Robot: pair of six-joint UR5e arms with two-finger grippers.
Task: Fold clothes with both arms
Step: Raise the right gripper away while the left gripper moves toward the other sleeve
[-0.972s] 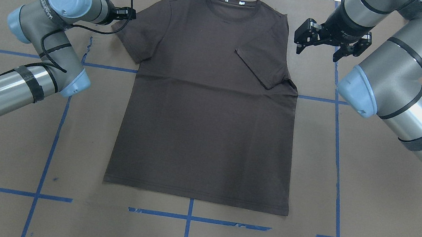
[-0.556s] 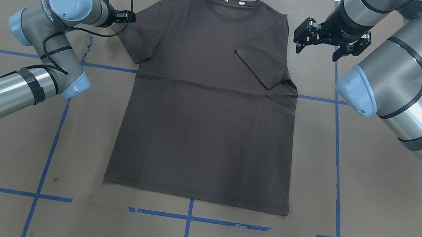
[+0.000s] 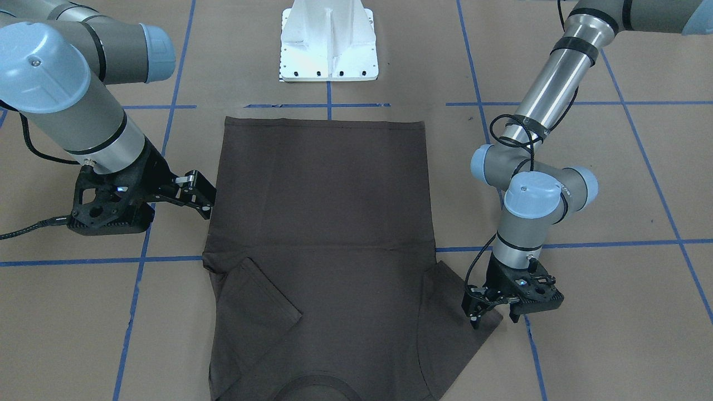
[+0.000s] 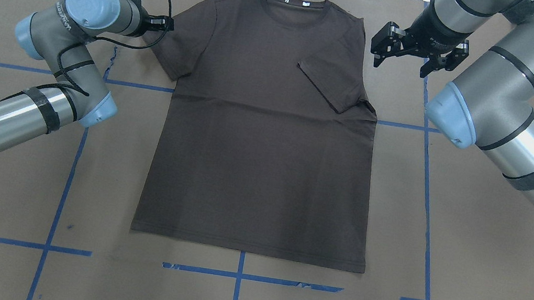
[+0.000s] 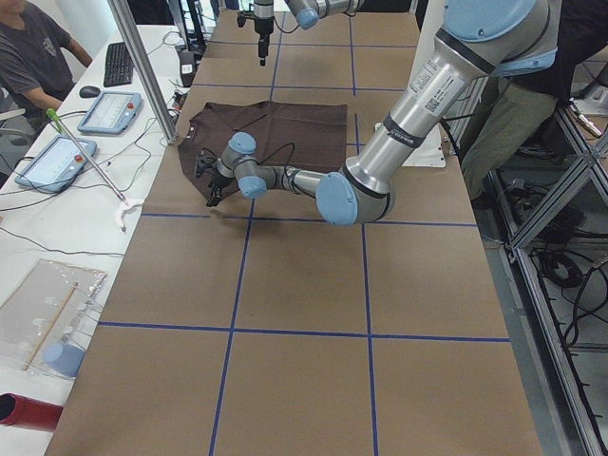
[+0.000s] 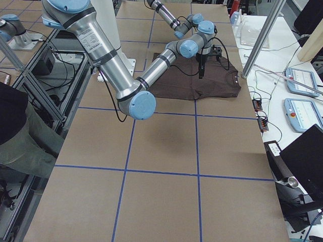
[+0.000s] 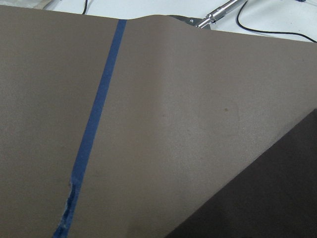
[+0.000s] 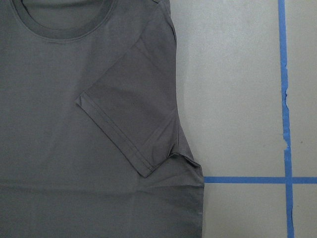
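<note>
Dark T-shirt [image 4: 258, 170] flat on table [image 4: 468, 254]

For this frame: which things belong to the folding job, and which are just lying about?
Job: T-shirt, flat, one sleeve folded in; left claw at the other sleeve; right claw, open, clear of cloth.
Lying about: white pedestal base; blue tape lines; keyboard; tablets.

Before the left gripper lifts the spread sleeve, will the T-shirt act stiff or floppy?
Probably floppy: the T-shirt lies flat, one sleeve folded over its chest. Likely light: thin, no bulk. Lifted by the left gripper, the spread sleeve would probably drape, dragging the body.
</note>
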